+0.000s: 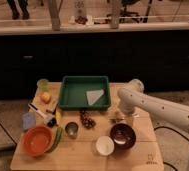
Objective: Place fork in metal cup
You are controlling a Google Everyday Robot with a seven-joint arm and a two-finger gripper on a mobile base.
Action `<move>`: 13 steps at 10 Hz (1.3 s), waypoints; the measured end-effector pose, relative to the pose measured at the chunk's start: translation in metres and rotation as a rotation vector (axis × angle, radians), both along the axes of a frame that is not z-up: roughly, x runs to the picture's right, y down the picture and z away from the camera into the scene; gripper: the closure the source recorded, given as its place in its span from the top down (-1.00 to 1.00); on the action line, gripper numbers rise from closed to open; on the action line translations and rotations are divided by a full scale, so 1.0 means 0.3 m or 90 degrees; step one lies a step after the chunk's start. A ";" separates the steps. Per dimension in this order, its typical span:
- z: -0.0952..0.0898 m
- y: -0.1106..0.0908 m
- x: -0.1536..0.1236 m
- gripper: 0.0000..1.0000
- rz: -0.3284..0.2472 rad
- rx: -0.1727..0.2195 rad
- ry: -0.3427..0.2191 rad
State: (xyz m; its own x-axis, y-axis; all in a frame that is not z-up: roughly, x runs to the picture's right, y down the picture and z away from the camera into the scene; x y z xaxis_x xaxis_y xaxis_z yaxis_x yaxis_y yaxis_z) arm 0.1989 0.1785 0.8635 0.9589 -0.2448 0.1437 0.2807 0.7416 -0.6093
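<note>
The metal cup [71, 129] is small, round and shiny. It stands on the wooden table [83, 157], left of centre, beside a bunch of dark grapes [87, 120]. My white arm [158, 107] reaches in from the right. My gripper [119, 116] points down at the table, just right of the green tray [68, 92] and above the dark brown bowl [123, 136]. It is about a bowl's width to the right of the metal cup. The fork does not show; the spot under the gripper is hidden.
The green tray holds a white napkin [94, 96]. A white cup [104, 145] stands next to the dark bowl. An orange bowl [38, 140] sits at the front left. A black-and-white-handled utensil [40, 113], a blue item [29, 120], a fruit [46, 96] and a green cup [42, 84] fill the left side.
</note>
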 end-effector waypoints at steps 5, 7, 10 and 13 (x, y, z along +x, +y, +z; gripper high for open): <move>0.055 0.011 -0.026 0.36 0.003 -0.019 0.001; 0.080 0.013 -0.034 -0.08 0.005 -0.022 0.002; 0.076 0.002 -0.038 -0.69 0.004 -0.021 0.001; 0.074 0.010 -0.030 -1.00 0.003 -0.027 0.003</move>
